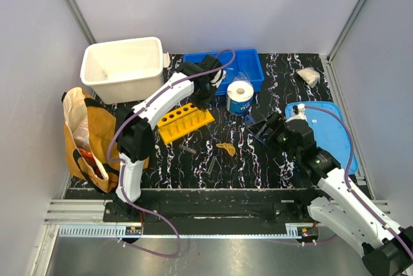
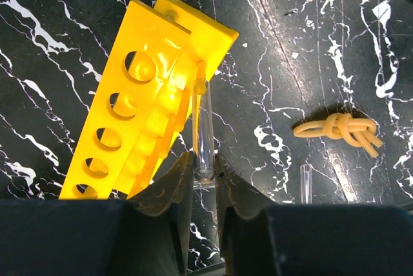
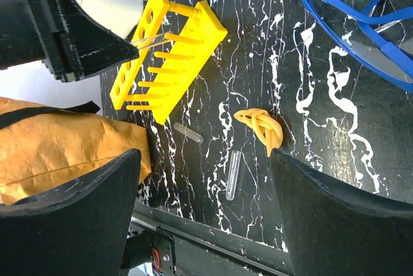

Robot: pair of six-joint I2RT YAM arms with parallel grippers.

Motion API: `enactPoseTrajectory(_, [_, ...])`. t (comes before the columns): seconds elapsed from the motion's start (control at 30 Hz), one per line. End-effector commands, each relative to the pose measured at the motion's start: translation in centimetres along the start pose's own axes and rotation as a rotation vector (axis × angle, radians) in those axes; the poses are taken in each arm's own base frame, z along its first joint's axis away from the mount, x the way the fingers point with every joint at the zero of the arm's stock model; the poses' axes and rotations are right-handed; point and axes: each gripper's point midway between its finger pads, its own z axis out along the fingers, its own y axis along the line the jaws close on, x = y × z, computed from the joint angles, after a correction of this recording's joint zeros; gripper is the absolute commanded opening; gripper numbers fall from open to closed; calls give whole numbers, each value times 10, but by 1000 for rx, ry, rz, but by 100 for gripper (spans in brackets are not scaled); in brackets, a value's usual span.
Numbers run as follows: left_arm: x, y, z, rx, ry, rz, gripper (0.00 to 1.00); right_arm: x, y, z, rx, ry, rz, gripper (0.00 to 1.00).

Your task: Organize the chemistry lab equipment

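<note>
The yellow test-tube rack (image 1: 185, 121) (image 2: 129, 121) (image 3: 171, 57) sits on the black marbled table. My left gripper (image 1: 203, 92) (image 2: 205, 173) hangs over it, shut on a clear test tube (image 2: 204, 128) (image 3: 153, 41) whose far end reaches the rack's edge. Two more tubes (image 3: 188, 133) (image 3: 233, 174) lie loose in front of the rack, one of them (image 2: 305, 182) showing in the left wrist view. A small yellow knotted piece (image 1: 226, 149) (image 2: 339, 129) (image 3: 261, 128) lies to their right. My right gripper (image 1: 271, 128) (image 3: 205, 155) is open and holds nothing, hovering beside the blue-rimmed goggles (image 3: 361, 24).
A white tub (image 1: 122, 66) and a blue bin (image 1: 251, 63) stand at the back. The paper roll (image 1: 241, 97) stands by the bin. A tan bag (image 1: 84, 140) fills the left edge. A blue tray (image 1: 329, 131) lies at the right, with a crumpled white scrap (image 1: 310, 76) behind it.
</note>
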Motion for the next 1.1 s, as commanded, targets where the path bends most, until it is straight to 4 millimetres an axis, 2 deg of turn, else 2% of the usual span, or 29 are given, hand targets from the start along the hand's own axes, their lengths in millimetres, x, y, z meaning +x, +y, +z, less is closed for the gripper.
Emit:
enactPoseTrajectory(0.0, [-15,8,1,-35,-32,10,21,-19,20,-6,-44,-67,-25,86])
enactPoseTrajectory(0.13, [-17,9,8,-49,-25,12,24,-20,20,-8,-43,-74,-32,86])
enactPoseTrajectory(0.37, [-21,7,9,-44,-45,1,49,-22,18,-8,-33,-77,-61,86])
enactPoseTrajectory(0.47, [-25,7,1,-39,-69,-12,53,-23,16,-10,-28,-82,-73,86])
enactPoseTrajectory(0.53, [-28,4,-9,-21,-97,-26,55,-22,15,-11,-24,-78,-84,85])
enactPoseTrajectory(0.67, [-38,-5,-44,67,-209,-58,58,-21,9,-8,25,-60,-90,84])
enactPoseTrajectory(0.77, [-34,-6,-62,120,-254,-105,59,-18,7,-4,62,-25,-99,80])
enactPoseTrajectory(0.87, [-25,1,-83,146,-316,-150,60,-12,8,2,85,26,-112,76])
enactPoseTrajectory(0.97, [-2,8,-97,165,-350,-195,60,-2,9,9,106,72,-116,74])
enactPoseTrajectory(1.07, [18,17,-114,201,-432,-253,60,17,15,19,131,126,-138,72])
